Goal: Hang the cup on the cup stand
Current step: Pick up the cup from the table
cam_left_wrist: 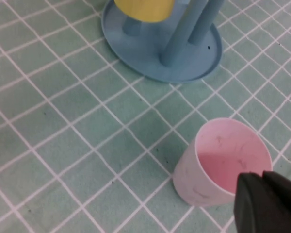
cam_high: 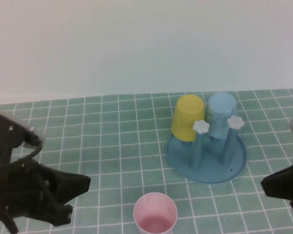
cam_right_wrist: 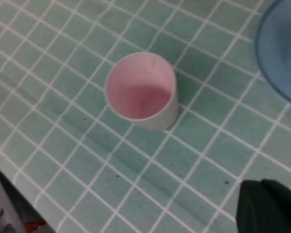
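Three cups | pink cup (cam_high: pixel 155 213) upright, empty | yellow cup (cam_high: pixel 188 118), blue cup (cam_high: pixel 220 116) inverted on cup stand (cam_high: pixel 206 163) | left hand (cam_high: pixel 75 187), right hand (cam_high: pixel 278 187) clenched, empty

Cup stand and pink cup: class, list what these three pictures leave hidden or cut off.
- Cup stand: pegs under the yellow cup and blue cup are covered, high view; right wrist view shows only its rim.
- Pink cup: base cut off, high view.
- Left gripper, right gripper: only dark tips show at the wrist views' edges; both shut, clear of the pink cup.
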